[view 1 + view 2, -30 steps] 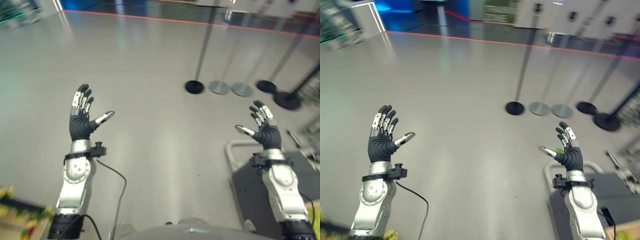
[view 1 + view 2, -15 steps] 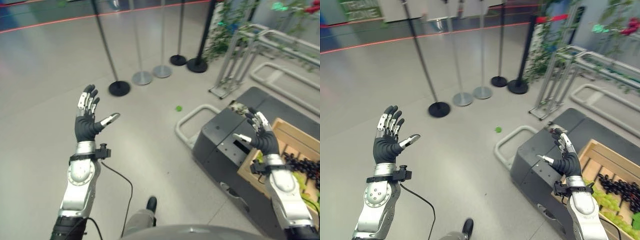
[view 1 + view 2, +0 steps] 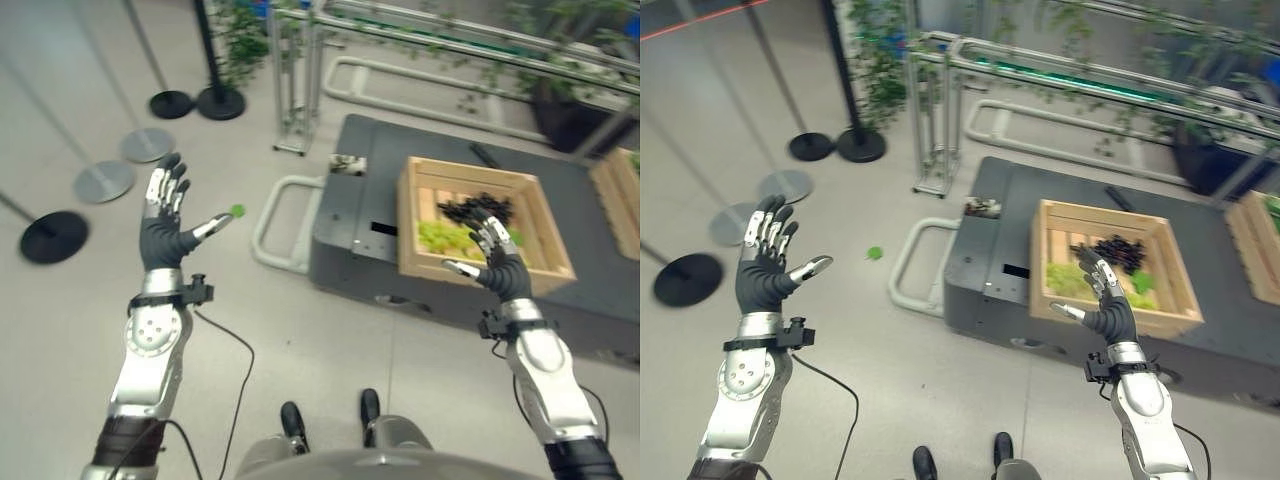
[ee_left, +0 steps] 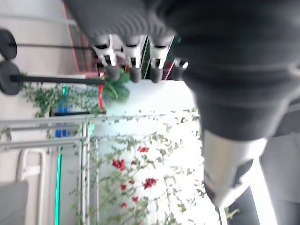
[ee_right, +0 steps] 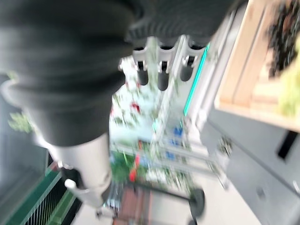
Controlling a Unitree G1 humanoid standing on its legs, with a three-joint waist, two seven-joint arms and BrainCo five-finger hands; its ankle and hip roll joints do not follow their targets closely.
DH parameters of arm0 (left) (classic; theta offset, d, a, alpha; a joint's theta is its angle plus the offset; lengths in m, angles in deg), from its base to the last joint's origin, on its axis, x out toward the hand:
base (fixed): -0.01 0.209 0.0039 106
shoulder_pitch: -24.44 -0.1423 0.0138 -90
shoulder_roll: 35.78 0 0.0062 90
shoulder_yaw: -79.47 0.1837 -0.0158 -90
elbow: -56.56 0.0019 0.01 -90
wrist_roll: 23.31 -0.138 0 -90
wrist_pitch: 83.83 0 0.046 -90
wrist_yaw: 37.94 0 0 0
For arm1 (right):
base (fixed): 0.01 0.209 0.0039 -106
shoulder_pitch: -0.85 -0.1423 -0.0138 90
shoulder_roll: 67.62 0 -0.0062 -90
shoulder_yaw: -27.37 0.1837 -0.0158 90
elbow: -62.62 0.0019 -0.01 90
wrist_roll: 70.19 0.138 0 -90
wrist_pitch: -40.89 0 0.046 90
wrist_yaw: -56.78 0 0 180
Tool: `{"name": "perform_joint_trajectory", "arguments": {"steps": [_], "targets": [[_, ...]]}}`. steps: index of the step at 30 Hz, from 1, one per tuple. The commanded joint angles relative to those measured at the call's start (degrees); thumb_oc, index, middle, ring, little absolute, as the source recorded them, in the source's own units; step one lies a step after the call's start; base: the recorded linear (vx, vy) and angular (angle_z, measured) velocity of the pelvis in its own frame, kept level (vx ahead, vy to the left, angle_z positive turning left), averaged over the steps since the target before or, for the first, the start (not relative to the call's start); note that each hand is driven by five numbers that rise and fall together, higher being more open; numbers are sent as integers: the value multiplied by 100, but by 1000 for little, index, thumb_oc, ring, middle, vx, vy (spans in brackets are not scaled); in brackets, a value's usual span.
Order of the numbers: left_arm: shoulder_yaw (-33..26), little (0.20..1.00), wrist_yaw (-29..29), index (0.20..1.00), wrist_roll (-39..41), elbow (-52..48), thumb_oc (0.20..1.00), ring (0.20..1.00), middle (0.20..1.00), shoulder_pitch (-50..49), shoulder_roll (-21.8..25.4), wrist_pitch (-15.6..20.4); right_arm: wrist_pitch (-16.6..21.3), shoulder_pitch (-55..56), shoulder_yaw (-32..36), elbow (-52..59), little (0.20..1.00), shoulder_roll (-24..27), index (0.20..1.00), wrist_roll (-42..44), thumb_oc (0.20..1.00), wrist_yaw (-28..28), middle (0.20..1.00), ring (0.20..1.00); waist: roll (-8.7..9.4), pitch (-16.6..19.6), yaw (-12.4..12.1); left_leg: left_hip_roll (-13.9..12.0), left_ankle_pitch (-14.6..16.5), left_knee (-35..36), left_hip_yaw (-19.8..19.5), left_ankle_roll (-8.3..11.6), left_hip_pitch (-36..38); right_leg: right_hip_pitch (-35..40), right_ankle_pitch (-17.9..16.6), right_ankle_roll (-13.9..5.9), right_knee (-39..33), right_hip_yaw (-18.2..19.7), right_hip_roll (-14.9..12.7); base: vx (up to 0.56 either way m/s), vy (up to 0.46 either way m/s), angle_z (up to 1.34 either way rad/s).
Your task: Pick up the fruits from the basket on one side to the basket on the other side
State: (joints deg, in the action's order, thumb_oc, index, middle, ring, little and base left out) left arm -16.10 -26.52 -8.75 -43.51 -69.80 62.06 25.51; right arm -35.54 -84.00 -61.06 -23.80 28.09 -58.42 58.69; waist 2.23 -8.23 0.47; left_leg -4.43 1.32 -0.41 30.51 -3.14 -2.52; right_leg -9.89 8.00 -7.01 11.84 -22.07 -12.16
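A slatted bare-wood crate (image 3: pixel 478 228) sits on a matt dark-grey platform (image 3: pixel 350 225) above glossy grey floor (image 3: pixel 60 320).

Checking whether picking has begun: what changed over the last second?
Mainly the camera swung round, bringing a wooden crate of green and dark grapes into view. Left hand and right hand stay raised, open and empty; nothing grasped.

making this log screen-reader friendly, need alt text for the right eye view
Both robot hands are raised, open and empty: the left hand over grey floor, the right hand in front of a wooden crate of green grapes and dark grapes on a dark platform. A small green leaf lies on the floor near black stanchion bases.
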Motion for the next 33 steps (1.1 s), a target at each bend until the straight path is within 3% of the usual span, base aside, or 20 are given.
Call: {"name": "perform_joint_trajectory", "arguments": {"steps": [1, 3, 5, 10, 13, 14, 16, 17, 18, 20, 21, 22, 23, 24, 25, 26, 27, 29, 30, 33], "targets": [[-239, 1000, 15, 1000, -148, -366, 1000, 1000, 1000, 147, 148, 211, 206, -292, 265, 36, 1000, 82, 1000, -191, 1000, 20, 1000, 1000, 108, 24, -43, 41, 836, -618, -936, 356, 98, 666, -971, -331, -854, 76, -441, 52, -76, -102], [-242, 1000, 15, 1000, -134, -346, 1000, 1000, 1000, 197, 138, 190, 169, -235, 298, 61, 1000, 69, 1000, -204, 1000, 4, 1000, 1000, 135, 46, 24, -4, 879, -662, -831, 381, 142, 561, -1268, -461, -982, 303, -656, 69, -166, -70], [-249, 1000, 60, 1000, -150, -304, 1000, 1000, 1000, 241, 161, 159, 144, -256, 282, 60, 1000, 67, 1000, -224, 1000, 11, 1000, 1000, 150, 52, 39, -93, 889, -751, -720, 426, 172, 462, -1565, -557, -1138, 210, -909, 67, -171, -39], [-268, 1000, 34, 1000, -182, -223, 1000, 1000, 1000, 270, 175, 127, 90, -197, 269, 119, 1000, 107, 1000, -195, 1000, -29, 1000, 1000, 240, 76, 41, -266, 859, -643, -453, 583, 462, 507, -1450, -628, -1115, -6, -889, 114, -281, -84], [-152, 1000, 43, 1000, -88, -139, 1000, 1000, 1000, 385, 95, 115, 154, -175, 332, 211, 1000, 152, 1000, -86, 1000, 22, 1000, 1000, 170, 47, 231, -784, 695, -768, -431, 850, 589, 450, -947, -404, -687, 86, -422, 194, -537, -19], [-81, 1000, 1, 1000, -11, -103, 1000, 1000, 1000, 436, 46, 135, 192, -196, 344, 236, 1000, 240, 1000, -34, 1000, 39, 1000, 1000, 116, 11, 324, -1081, 641, -1102, -370, 963, 602, 517, -687, -256, -647, 52, -189, 151, -423, -5], [-81, 1000, -5, 1000, -6, -95, 1000, 1000, 1000, 444, 36, 141, 191, -197, 347, 237, 1000, 253, 1000, -29, 1000, 39, 1000, 1000, 81, -6, 323, -1141, 665, -1168, -384, 992, 588, 539, -672, -232, -655, 40, -144, 150, -341, -9], [35, 1000, -69, 1000, 22, -82, 1000, 1000, 1000, 484, -14, 119, 246, -235, 335, 247, 1000, 397, 1000, 92, 1000, 40, 1000, 1000, -42, -60, 378, -1584, -158, -1946, -506, 1329, 495, 772, -368, 93, -775, 126, 318, 195, -413, -27], [36, 1000, -71, 1000, 23, -78, 1000, 1000, 1000, 488, -19, 121, 245, -235, 336, 248, 1000, 403, 1000, 93, 1000, 41, 1000, 1000, -67, -72, 379, -1637, -175, -1980, -531, 1372, 485, 792, -354, 126, -788, 116, 366, 283, -533, -36], [70, 1000, -68, 1000, 92, -73, 1000, 1000, 1000, 463, -60, 125, 282, -212, 302, 276, 1000, 410, 1000, 251, 1000, 32, 1000, 1000, -90, -83, 397, -1818, -639, -2519, -866, 1465, 406, 994, -165, 370, -914, 327, 683, 178, -272, -28], [70, 1000, -67, 1000, 93, -72, 1000, 1000, 1000, 461, -58, 127, 283, -207, 303, 278, 1000, 410, 1000, 257, 1000, 28, 1000, 1000, -101, -90, 401, -1851, -647, -2550, -894, 1492, 391, 1011, -161, 393, -932, 320, 716, 201, -393, -25], [102, 1000, -69, 1000, 82, -61, 1000, 1000, 1000, 427, -49, 130, 306, -134, 304, 346, 1000, 473, 1000, 268, 1000, 12, 1000, 1000, -35, -166, 377, -1864, -1014, -3064, -1211, 1367, 192, 1161, -160, 638, -1082, 487, 910, 148, -323, -34], [128, 1000, -56, 1000, 71, -69, 1000, 1000, 1000, 394, -67, 128, 294, -142, 268, 337, 1000, 503, 1000, 266, 1000, 26, 1000, 1000, 11, -205, 321, -1655, -925, -3289, -1505, 1298, 30, 1204, -134, 694, -1131, 621, 938, 182, -353, -39], [153, 1000, -35, 1000, 53, -75, 1000, 1000, 1000, 387, -88, 120, 266, -152, 240, 290, 1000, 512, 1000, 315, 1000, 10, 1000, 1000, 70, -217, 263, -1193, -625, -3345, -1907, 1140, -201, 1223, -140, 697, -1187, 750, 915, 70, -103, -47], [153, 1000, -35, 1000, 52, -75, 1000, 1000, 1000, 387, -87, 120, 267, -152, 239, 290, 1000, 511, 1000, 315, 1000, 10, 1000, 1000, 74, -206, 274, -1184, -630, -3343, -1915, 1136, -216, 1213, -141, 695, -1188, 741, 907, 164, -160, -58], [222, 1000, -73, 1000, 78, -68, 1000, 1000, 1000, 360, -160, 96, 268, -73, 206, 242, 1000, 501, 1000, 338, 1000, -4, 1000, 1000, 104, -240, 173, -511, -1, -3012, -2272, 899, -730, 1410, -120, 636, -1292, 836, 956, 190, -154, -53], [229, 1000, -62, 1000, 27, -54, 1000, 1000, 1000, 350, -140, 103, 285, -50, 221, 228, 1000, 479, 1000, 347, 1000, 4, 1000, 1000, 103, -271, 160, -429, 70, -2770, -2257, 850, -952, 1441, -103, 602, -1296, 838, 980, 243, -171, -26], [213, 1000, -59, 1000, -16, -66, 1000, 1000, 1000, 334, -106, 131, 297, -28, 242, 223, 1000, 466, 1000, 360, 1000, -16, 1000, 1000, 115, -251, 161, -406, 50, -2414, -2237, 792, -1084, 1416, -101, 555, -1291, 849, 971, 160, -26, -5], [266, 1000, -35, 1000, -30, -71, 1000, 1000, 1000, 364, -84, 158, 355, -5, 224, 189, 1000, 479, 1000, 310, 1000, 36, 1000, 1000, -13, -298, 100, -454, -498, -1257, -2300, 885, -1264, 1481, -30, 510, -1307, 850, 1113, 237, 28, -14], [273, 1000, 46, 1000, -145, -96, 1000, 1000, 1000, 359, -10, 156, 397, -65, 118, 109, 1000, 517, 1000, 208, 1000, 87, 1000, 1000, -35, -389, -61, -346, -894, -199, -2975, 1015, -1340, 1612, 107, 446, -1331, 1029, 1243, 252, 47, -32]]}}
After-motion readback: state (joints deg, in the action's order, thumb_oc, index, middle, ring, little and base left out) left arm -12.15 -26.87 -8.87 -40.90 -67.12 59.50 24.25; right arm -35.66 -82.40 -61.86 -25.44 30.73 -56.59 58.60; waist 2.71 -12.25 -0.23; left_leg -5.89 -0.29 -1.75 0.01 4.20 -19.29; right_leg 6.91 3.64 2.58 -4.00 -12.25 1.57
